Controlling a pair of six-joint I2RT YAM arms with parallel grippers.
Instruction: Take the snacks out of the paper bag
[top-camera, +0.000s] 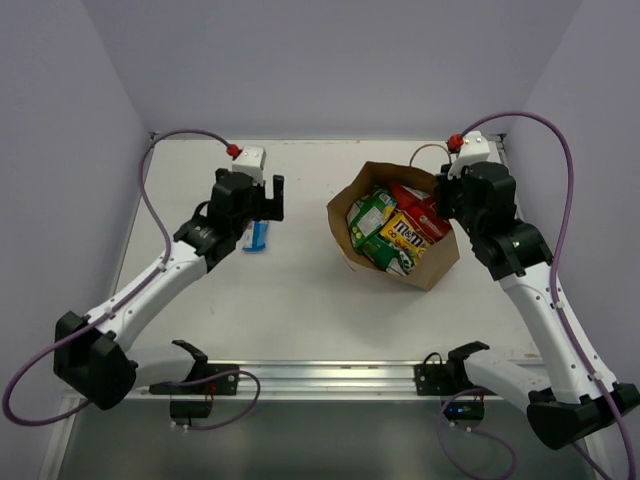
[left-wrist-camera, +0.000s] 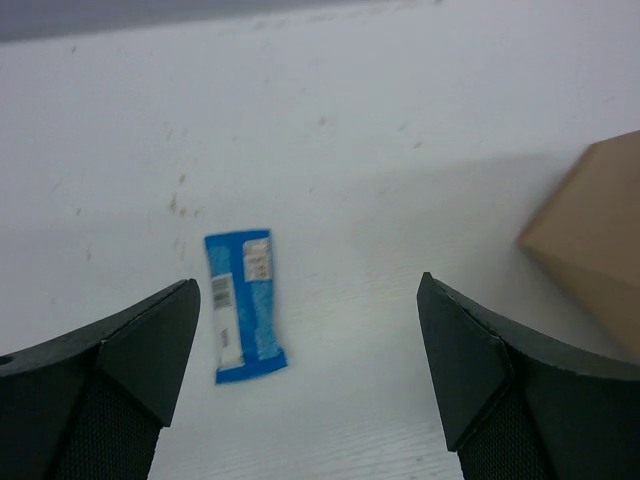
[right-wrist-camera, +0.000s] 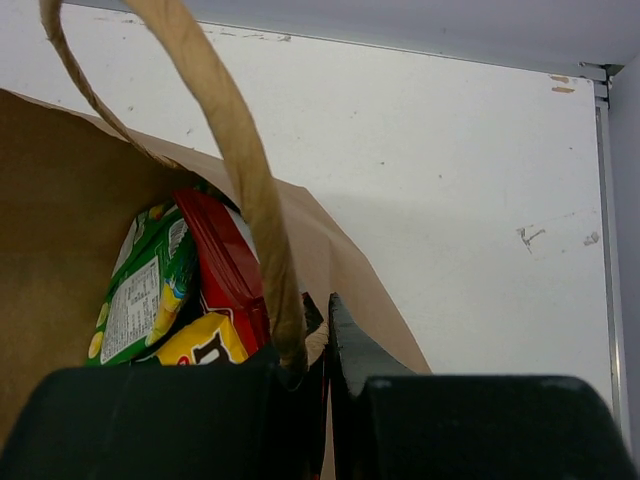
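Snacks (top-camera: 390, 232) fill the paper bag (top-camera: 435, 268). The left gripper (left-wrist-camera: 307, 284) gapes empty over a blue packet (left-wrist-camera: 243, 305), and the right gripper (right-wrist-camera: 320, 330) pinches the bag's handle. Next, reach right for another.

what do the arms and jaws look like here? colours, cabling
Both left arm and right arm: white links, black joints and bases. A purple cable loops along each; a red knob tops each white wrist block. Jaws are black, wedge-shaped.

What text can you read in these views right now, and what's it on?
"M&M": on the yellow packet in the paper bag.
On the blue packet: a barcode and small print, too blurred to read.
On the green packets: print too small to read.
On the red packet: nothing legible.
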